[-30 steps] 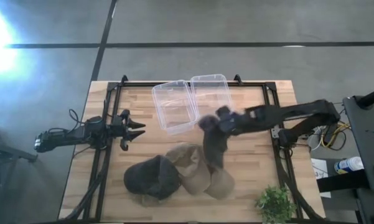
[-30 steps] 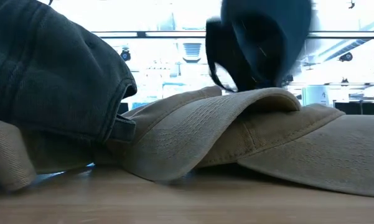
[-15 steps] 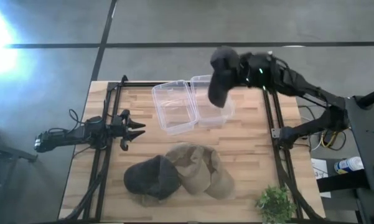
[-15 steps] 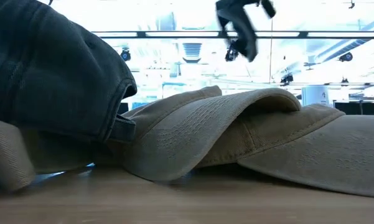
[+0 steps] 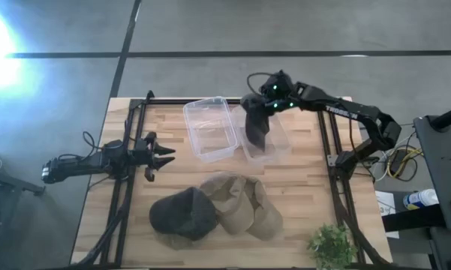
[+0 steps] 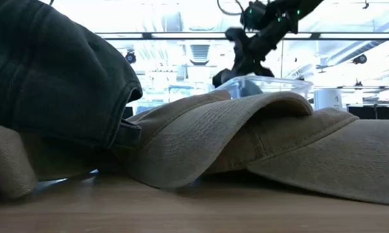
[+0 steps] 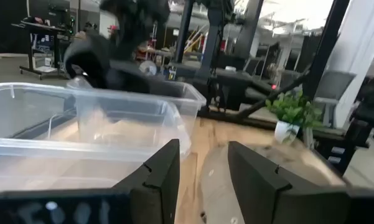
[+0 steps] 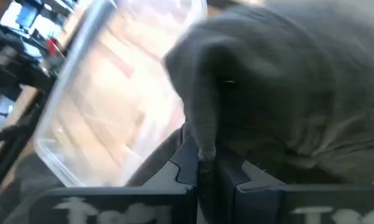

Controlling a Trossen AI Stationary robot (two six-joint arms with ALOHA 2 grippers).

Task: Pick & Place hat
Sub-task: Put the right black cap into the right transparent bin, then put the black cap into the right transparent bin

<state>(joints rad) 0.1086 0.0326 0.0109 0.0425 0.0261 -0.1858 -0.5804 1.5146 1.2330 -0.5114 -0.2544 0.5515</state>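
right gripper [image 5: 261,105] is clamped on a dark hat [image 5: 255,126], which hangs straight down from it with its long axis vertical, lower end inside the right clear bin [image 5: 274,146]. the drop point lies directly below. left gripper [image 5: 163,154], fingers parted, waits beside the left clear bin [image 5: 206,142], farther from that hat. three more hats [image 5: 210,210] lie on the worktop [image 5: 300,187] nearer the front edge.

potted plant [image 5: 331,244]: table's near right corner | bottle [image 5: 419,198]: off the table, right side

Dark grey hat [image 5: 256,124], tan caps [image 5: 244,204], clear bins [image 5: 208,129]
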